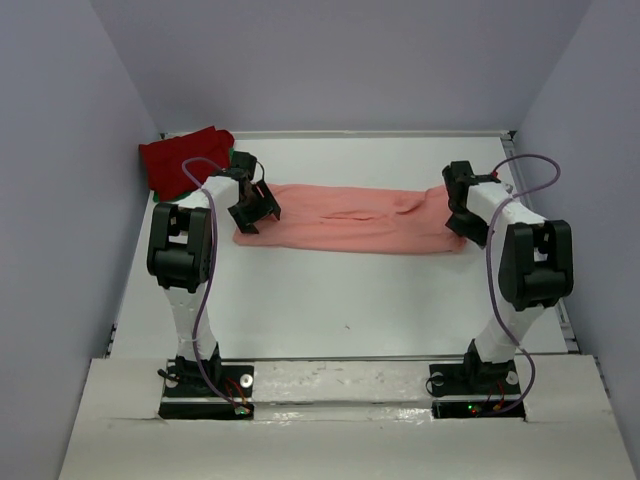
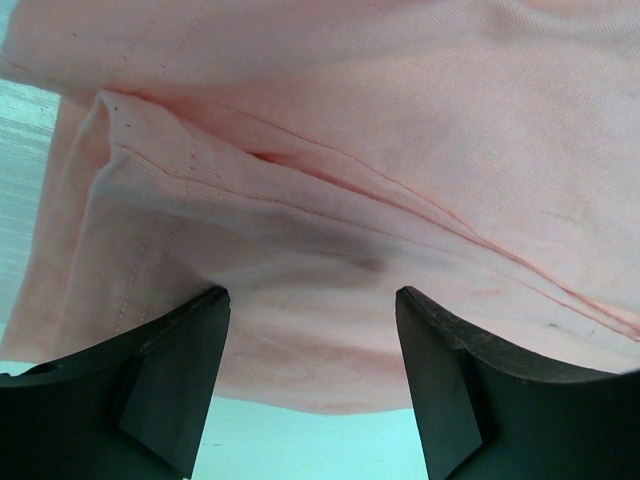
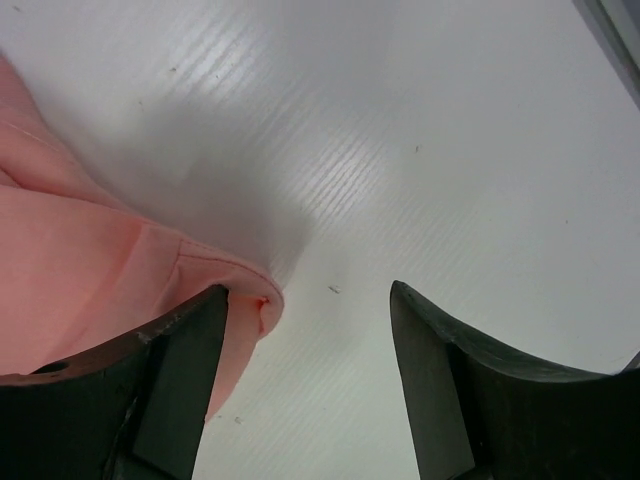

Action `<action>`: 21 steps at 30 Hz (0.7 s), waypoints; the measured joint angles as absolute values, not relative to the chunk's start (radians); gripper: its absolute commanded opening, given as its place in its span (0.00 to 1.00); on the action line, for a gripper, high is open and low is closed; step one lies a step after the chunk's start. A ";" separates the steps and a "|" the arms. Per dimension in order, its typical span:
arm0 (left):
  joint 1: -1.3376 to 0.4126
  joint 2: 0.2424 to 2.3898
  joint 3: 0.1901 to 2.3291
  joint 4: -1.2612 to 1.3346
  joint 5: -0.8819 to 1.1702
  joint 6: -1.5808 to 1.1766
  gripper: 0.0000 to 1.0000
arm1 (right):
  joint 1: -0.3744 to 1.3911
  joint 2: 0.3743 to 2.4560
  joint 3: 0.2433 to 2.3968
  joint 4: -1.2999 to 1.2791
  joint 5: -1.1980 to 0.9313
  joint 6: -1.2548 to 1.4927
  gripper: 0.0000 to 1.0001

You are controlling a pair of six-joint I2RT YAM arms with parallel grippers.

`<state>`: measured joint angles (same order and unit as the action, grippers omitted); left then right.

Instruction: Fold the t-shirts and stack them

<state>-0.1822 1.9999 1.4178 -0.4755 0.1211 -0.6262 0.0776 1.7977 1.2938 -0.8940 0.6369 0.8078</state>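
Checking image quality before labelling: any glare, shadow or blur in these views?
Top view: even light, sharp, no glare on the pink shirt. Left wrist: the shirt fills the frame, dark shadow smudge mid-frame. Right wrist: glare streak on the white table, grey shadow beside the shirt.

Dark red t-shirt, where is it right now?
The dark red t-shirt lies in the table's far left corner in the top view, just behind the left gripper, past the salmon-pink t-shirt's left end.

Stretched t-shirt [image 1: 350, 218] lies flat across far half of table [image 1: 340, 300], left to right. Your left end effector [image 1: 258, 210] sits over its left end, your right end effector [image 1: 462, 215] at its right end. Heaped t-shirt [image 1: 180, 160] behind, far-left corner.
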 measured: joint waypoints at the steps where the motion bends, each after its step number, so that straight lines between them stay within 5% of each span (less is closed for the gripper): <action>1: -0.182 2.000 1.418 -0.476 0.121 -0.626 0.80 | 0.078 1.789 1.294 -0.887 0.641 0.793 0.70; 9: -0.183 2.000 1.418 -0.475 0.119 -0.627 0.80 | 0.089 1.705 1.378 -0.804 0.574 0.605 0.59; 12: -0.183 2.000 1.418 -0.476 0.112 -0.627 0.80 | 0.097 1.700 1.416 -0.776 0.516 0.558 0.28; 13: -0.184 2.000 1.418 -0.476 0.109 -0.627 0.80 | 0.100 1.700 1.422 -0.769 0.492 0.545 0.02; 21: -0.218 1.997 1.422 -0.482 0.035 -0.619 0.80 | 0.149 1.702 1.380 -0.702 0.292 0.474 0.00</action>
<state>-0.2180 1.9968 1.4220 -0.4824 0.0353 -0.6189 0.1486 1.7023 1.3800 -0.7017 0.2924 0.4740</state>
